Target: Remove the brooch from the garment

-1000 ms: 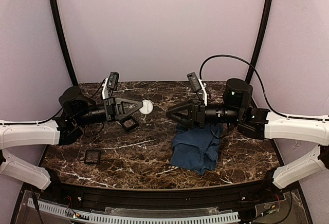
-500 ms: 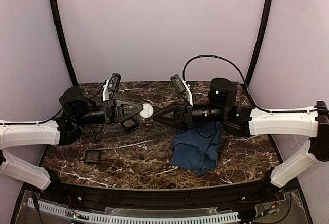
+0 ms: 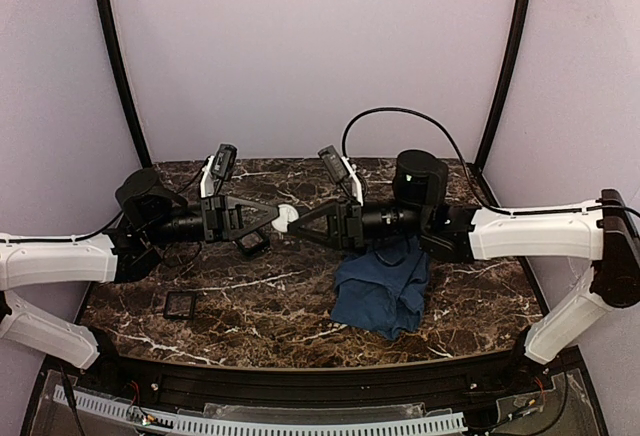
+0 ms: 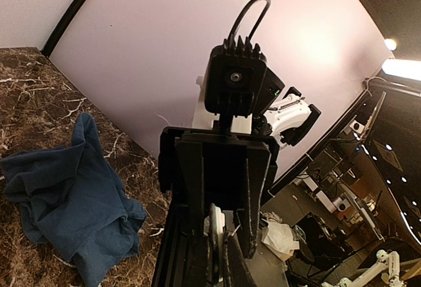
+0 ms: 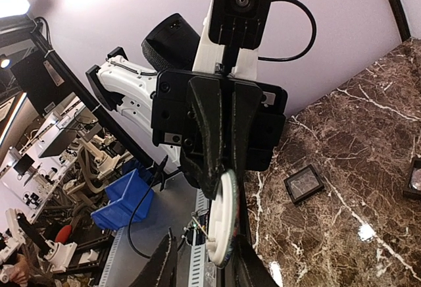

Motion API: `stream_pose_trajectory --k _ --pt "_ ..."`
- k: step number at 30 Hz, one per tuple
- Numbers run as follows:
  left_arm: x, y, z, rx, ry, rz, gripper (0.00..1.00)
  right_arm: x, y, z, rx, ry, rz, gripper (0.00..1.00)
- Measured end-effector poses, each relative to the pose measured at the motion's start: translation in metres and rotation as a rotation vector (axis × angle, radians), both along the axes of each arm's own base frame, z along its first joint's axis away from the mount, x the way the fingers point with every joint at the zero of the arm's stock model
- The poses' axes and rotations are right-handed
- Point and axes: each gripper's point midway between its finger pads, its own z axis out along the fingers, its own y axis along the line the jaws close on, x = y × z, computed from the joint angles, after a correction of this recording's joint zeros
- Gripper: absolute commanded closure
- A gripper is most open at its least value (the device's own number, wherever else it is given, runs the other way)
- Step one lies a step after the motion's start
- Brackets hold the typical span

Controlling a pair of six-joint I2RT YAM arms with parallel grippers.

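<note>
The left jaws are clamped tight on the brooch (image 3: 287,218). It's a small flat round disc, pale white with a greyish face, up in the air at the middle of the top view and well clear of the desk (image 3: 250,291).

The right jaws point in from the right, nose to nose with the left ones. They're only partway open, one black finger on either side of the disc's free edge. In the right wrist view there's a gap on the disc's left side. On the other side I can't tell if the finger touches.

The cloth (image 3: 385,291) is a soft, crumpled blue heap lower right of centre, under the right arm and apart from the brooch. The desk is glossy dark brown marble with white veins. A small black square tray (image 3: 180,304) sits lower left, and a second tray (image 3: 252,244) is just below the left jaws.
</note>
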Motion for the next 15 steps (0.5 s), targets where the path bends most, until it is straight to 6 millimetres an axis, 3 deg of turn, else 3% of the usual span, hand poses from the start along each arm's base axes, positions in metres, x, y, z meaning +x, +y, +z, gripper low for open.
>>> stream_pose_trajectory --k 15 --pt "-0.0004 -0.0027 -0.0052 0.009 0.006 -0.017 0.99 0.0032 0.0075 -0.0051 -0.004 0.027 0.007 0.9"
